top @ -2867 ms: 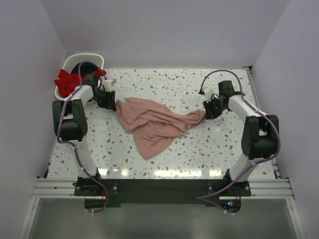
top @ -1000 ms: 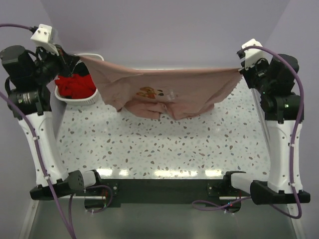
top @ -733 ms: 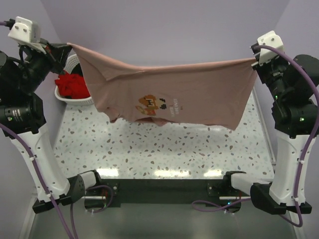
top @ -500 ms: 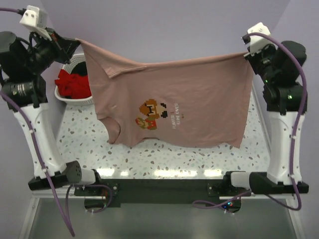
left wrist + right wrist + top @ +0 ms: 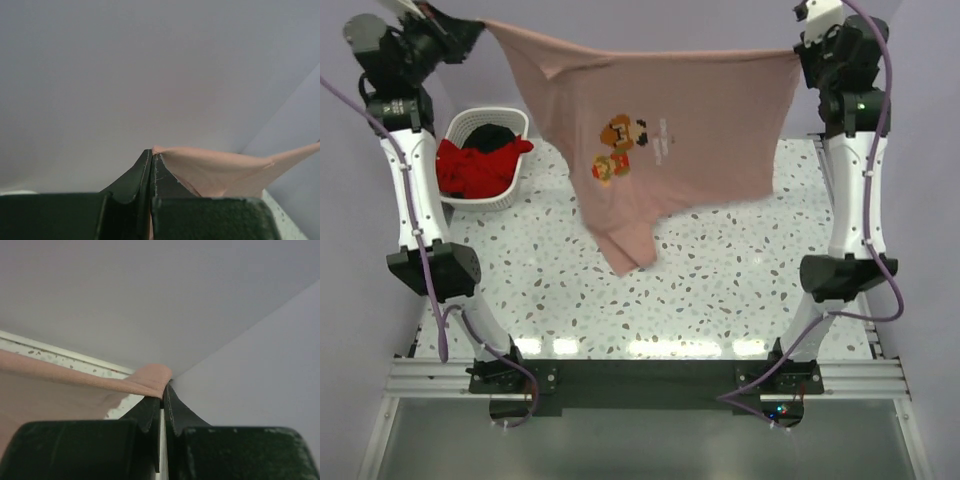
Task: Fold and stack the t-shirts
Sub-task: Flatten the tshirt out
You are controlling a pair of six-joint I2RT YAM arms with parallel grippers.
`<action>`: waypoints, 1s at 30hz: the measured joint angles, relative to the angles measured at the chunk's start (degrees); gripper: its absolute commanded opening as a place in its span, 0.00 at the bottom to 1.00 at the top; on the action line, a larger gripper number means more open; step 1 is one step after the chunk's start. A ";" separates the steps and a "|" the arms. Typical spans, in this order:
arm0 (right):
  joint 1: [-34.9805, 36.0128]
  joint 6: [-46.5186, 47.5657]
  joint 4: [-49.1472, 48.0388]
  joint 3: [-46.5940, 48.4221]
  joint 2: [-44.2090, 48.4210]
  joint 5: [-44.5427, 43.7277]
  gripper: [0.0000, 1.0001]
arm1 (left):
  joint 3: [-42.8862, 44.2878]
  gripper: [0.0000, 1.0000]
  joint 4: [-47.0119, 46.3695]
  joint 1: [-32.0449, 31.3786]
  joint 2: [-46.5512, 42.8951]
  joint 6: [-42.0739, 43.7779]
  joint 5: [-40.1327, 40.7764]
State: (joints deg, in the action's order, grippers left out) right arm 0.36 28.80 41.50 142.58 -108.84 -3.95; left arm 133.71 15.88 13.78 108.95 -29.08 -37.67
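Note:
The salmon-pink t-shirt [image 5: 670, 130], with a small pixel-figure print on it, hangs spread in the air high above the table. My left gripper [image 5: 470, 25] is shut on its top left corner [image 5: 165, 152] and my right gripper [image 5: 798, 45] is shut on its top right corner [image 5: 150, 380]. Its lower end dangles just over the table's middle. The red t-shirt [image 5: 475, 165] and the black t-shirt [image 5: 495, 135] lie bunched in the white basket [image 5: 480, 200] at the far left.
The speckled table [image 5: 720, 280] lies below the hanging shirt. Both arms stand nearly upright at the table's left and right sides. Lilac walls close in the back and both sides.
Both grippers have risen further and moved back with the pink shirt. It went from crumpled on the table to stretched out in the air, and its bottom has swung toward the far side.

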 measured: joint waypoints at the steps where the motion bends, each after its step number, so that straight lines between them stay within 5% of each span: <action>1: -0.07 -0.15 -1.18 -2.10 2.82 -0.11 0.00 | 0.33 0.00 -4.20 1.68 -0.72 -3.21 -0.52; 6: -0.42 -0.42 -10.47 -4.52 16.06 0.68 0.00 | -1.90 0.00 -21.40 9.44 -9.03 -14.51 -2.82; 10: -1.25 1.79 -16.63 -11.85 27.34 2.05 0.00 | -17.66 0.00 -30.77 10.38 -23.15 -15.87 -6.03; 14: -1.95 8.26 -19.23 -29.70 37.11 6.58 0.00 | -36.83 0.00 -32.83 10.03 -33.59 -8.26 -12.44; 21: -1.90 22.10 -7.02 -69.61 39.85 14.69 0.00 | -58.64 0.00 4.31 10.10 -33.77 30.64 -16.74; 27: -1.88 33.46 6.27 -87.21 48.35 16.13 0.00 | -69.59 0.00 33.94 9.73 -34.16 66.49 -10.99; 29: -1.88 36.72 9.35 -89.70 53.22 16.63 0.18 | -73.11 0.13 39.34 9.70 -34.97 74.58 -7.65; 30: -1.88 38.34 11.15 -90.33 54.82 16.92 0.47 | -74.84 0.22 41.31 9.70 -35.28 77.83 -5.79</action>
State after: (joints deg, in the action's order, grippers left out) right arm -1.52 67.13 52.64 52.25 -54.02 12.97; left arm 58.87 57.19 23.49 73.67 48.75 -43.46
